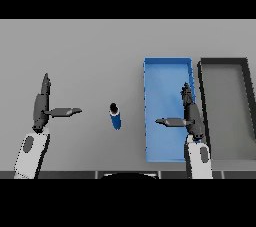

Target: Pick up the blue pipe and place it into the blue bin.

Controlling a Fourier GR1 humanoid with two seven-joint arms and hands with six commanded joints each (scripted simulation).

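So the short blue cylindrical pipe (115, 116) with a dark top end is sitting on the flat grey table (75, 51), roughly in the middle and a bit toward the near edge, tilted slightly. Nothing is touching it. Just to its right is the shallow rectangular blue bin (167, 66), lying lengthwise from the near edge toward the far edge, and right next to that, by the table's right edge, there's a dark-rimmed grey rectangular bin (225, 62).

The robot's left hand (41, 108) hangs over the left part of the table, well apart from the pipe, fingers straight and pointing toward the far edge, thumb stuck out sideways toward the pipe. It holds nothing.

The right hand (191, 116) is over the right side of the blue bin, same deal: fingers straight and spread from the thumb, thumb pointing left, empty.
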